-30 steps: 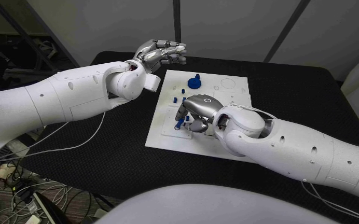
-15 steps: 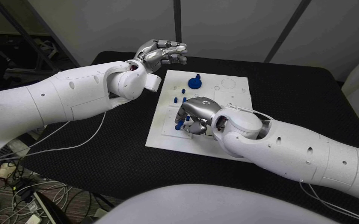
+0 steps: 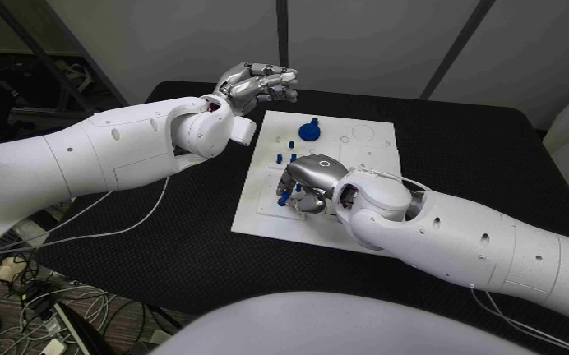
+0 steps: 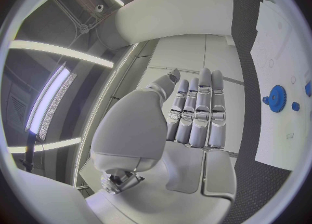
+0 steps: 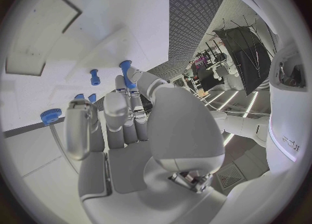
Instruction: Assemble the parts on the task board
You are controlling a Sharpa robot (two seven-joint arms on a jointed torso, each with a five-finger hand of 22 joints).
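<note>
From the head view, my right hand is low over the near-left part of the task board, fingers curled around a small blue part whose tip shows below them; my left hand is raised beyond the board's far-left corner, fingers curled in on nothing. A blue gear and small blue pegs stand further up the board. The risk, as I judge it, is that the part slips or goes in tilted, since my own fingers hide its seat. In the left wrist view my fingers lie together, empty, with the gear off to the side on the board. In the right wrist view I pinch the blue part, with another peg beside it and the gear near. The board's recesses look unfilled where I can see them.
</note>
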